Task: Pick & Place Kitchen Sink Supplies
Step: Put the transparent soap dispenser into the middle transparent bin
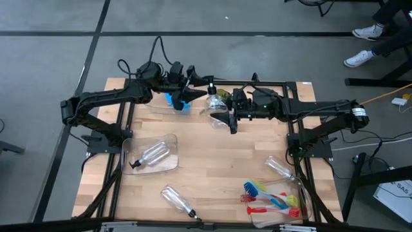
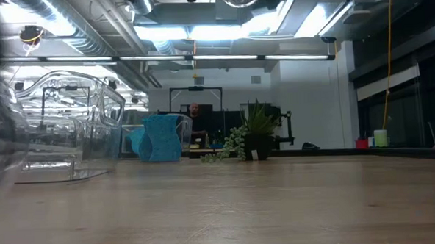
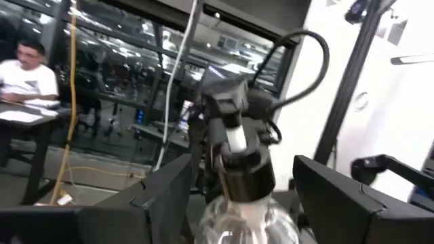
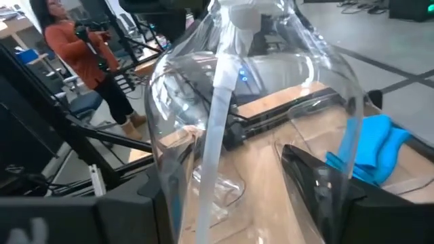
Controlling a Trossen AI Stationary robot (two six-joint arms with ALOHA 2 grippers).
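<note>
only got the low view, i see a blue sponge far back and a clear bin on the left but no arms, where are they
observer: both meet above the far middle of the table; the right tool is shut on a clear bottle, held in the air.
operator: what's the left one doing
observer: the left tool is at that bottle's black pump top.
operator: where are the brushes
observer: red, blue and yellow-green brushes lie in a bin at the near right corner.
</note>
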